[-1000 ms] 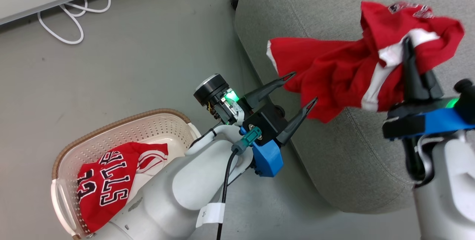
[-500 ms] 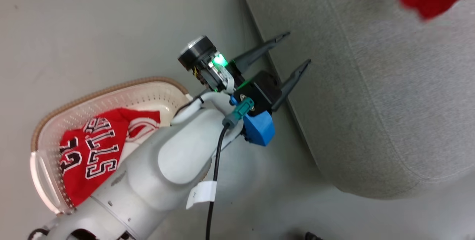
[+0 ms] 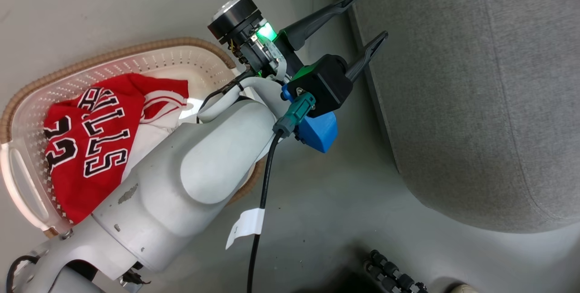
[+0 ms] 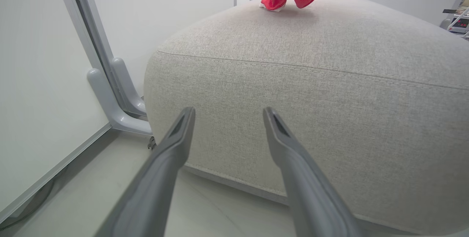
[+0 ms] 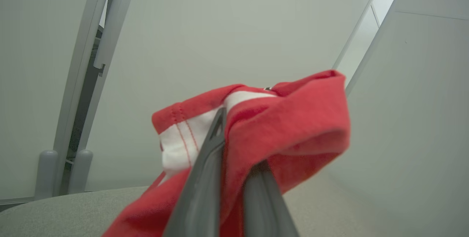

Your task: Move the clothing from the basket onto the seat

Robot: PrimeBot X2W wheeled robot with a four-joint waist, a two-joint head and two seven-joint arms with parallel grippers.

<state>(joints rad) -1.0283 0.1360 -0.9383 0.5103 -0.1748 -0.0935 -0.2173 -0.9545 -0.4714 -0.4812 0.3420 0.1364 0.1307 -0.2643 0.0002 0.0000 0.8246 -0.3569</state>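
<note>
The grey floor [image 3: 136, 7] is the biggest thing. On it stands the big grey seat [image 3: 476, 103]. It is soft, with round corners and a sewn line near its edge.

Next is the robot's white left arm [image 3: 204, 161]. It reaches across the basket [image 3: 149, 60] and hides part of it. The basket sits on the floor, left of the seat and a bit apart from it. It is cream with little holes, a brown rim and a white handle.

Inside the basket lies a red jersey [image 3: 90, 148]. It is crumpled and has black letters edged in white.

The other red jersey [image 5: 293, 119] hangs up over the seat. In the left wrist view its low end comes down to the top of the seat. The right gripper [image 5: 238, 138] holds it, with its jaws pinched on the red and white cloth.

The left gripper [image 3: 371, 15] is above the floor and points at the seat's side, near it. Its jaws are wide apart and hold nothing.

A black cable [image 3: 263, 202] runs down by the left arm, with a small white tag [image 3: 244, 227] on it.
</note>
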